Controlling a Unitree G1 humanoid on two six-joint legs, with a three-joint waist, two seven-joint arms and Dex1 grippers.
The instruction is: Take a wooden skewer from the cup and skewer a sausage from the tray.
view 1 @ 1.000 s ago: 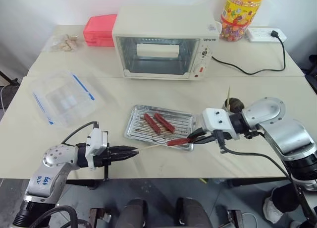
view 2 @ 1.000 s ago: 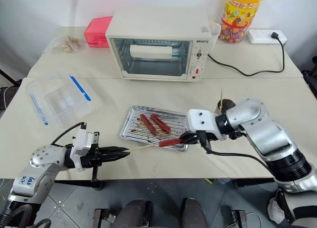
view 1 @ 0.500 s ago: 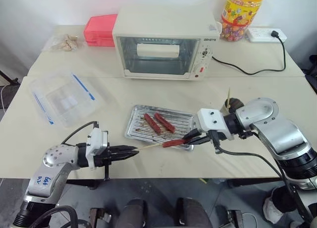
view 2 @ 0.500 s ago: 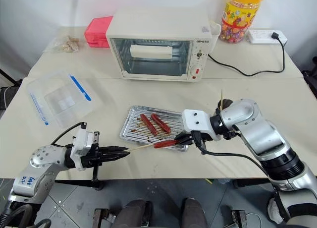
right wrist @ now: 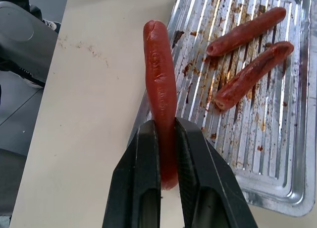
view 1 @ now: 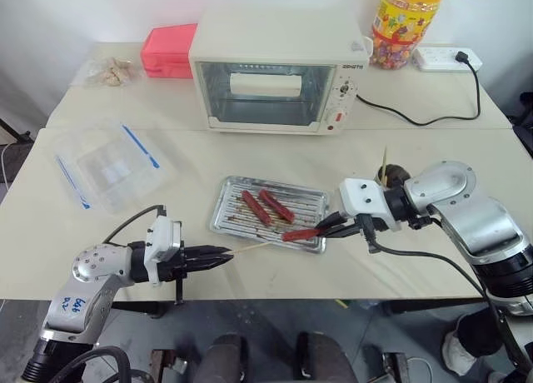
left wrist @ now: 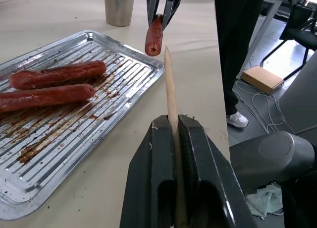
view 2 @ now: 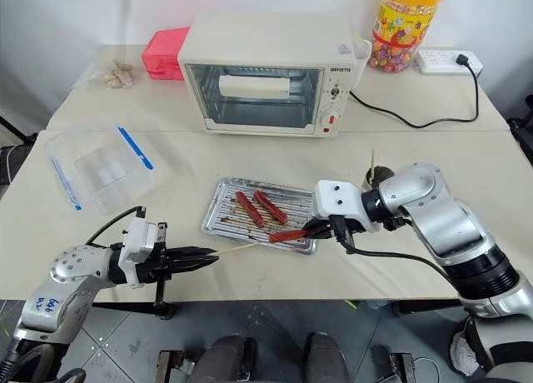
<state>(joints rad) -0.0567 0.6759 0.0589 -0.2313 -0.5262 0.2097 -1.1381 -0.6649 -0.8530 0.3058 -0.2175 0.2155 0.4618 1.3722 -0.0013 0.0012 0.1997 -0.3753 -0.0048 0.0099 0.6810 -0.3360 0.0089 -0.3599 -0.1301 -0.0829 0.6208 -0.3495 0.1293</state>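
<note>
Cream-coloured worktop [view 1: 275,162] carries all items, with a white wall behind it. Left claw [view 1: 223,255] is clamped fully shut on the wooden skewer [view 1: 252,249]; the stick passes between its two black fingers [left wrist: 208,188] and projects ahead of the claw with the pointed end leading. Right claw [view 1: 323,226] is closed on one sausage [view 1: 300,233], gripping it near one end so that most of its length extends beyond the fingertips, above the near edge of the tray [view 1: 310,201]. Sausage tip and skewer point face each other; in the left wrist view they sit just apart, not touching. Two further sausages [view 1: 276,205] lie side by side on the ribbed tray floor, beyond both claws. Behind the right claw, close to its arm, stands the metal cup [left wrist: 119,6] with another skewer upright in it. Farther back from both claws sits a toaster oven [view 1: 279,71].
</note>
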